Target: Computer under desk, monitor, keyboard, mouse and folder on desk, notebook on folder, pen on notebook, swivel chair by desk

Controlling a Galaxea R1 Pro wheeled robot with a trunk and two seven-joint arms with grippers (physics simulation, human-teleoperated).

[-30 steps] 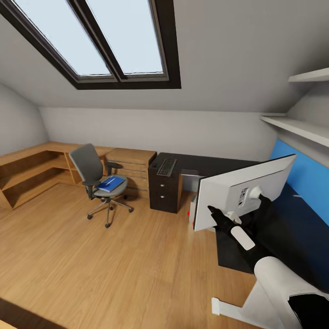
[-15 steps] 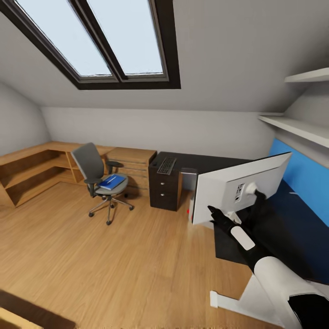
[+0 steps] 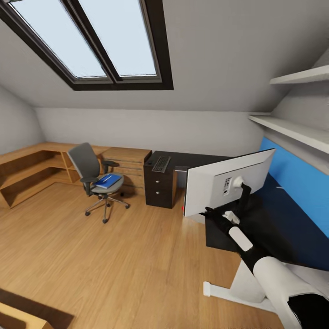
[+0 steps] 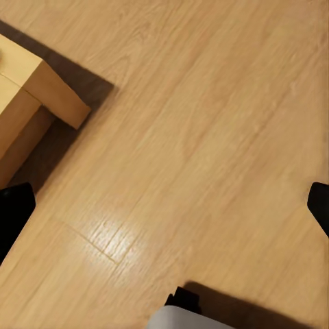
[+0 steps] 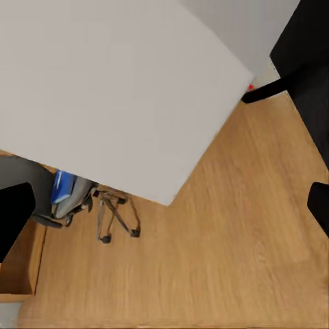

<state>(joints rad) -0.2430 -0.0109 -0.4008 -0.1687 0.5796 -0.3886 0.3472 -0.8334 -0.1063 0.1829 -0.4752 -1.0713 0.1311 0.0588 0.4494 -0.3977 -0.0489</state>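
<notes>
1. My right gripper (image 3: 214, 212) is up against the lower near edge of the monitor (image 3: 228, 182), whose pale grey back faces me. It stands on the near left end of the desk (image 3: 274, 228). My fingertips sit wide at the edges of the right wrist view, so this hand reads as spread open, pushing rather than pinching.

2. My left gripper (image 4: 164, 205) hangs over bare wood floor (image 4: 205, 123), fingers spread wide, holding nothing.

3. Risk one, I judge: the monitor is close to the desk's left edge. A shove at the panel's low corner could tip it on its thin stand or slide it off.

4. Risk two: the screen looks turned away from the blue back panel (image 3: 297, 178). Twisting it round with an open hand invites a slip.

5. Far left, the swivel chair (image 3: 93, 176) stands well apart from the desk, with the folder (image 3: 108, 180) on its seat.

6. The keyboard (image 3: 161, 163) lies on the black drawer cabinet (image 3: 159, 189), not yet on the desk.

7. Hard to tell: the monitor hides its own stand foot and whether my fingers truly touch it. A red speck shows just below the monitor's left corner, but I can't identify it.
</notes>
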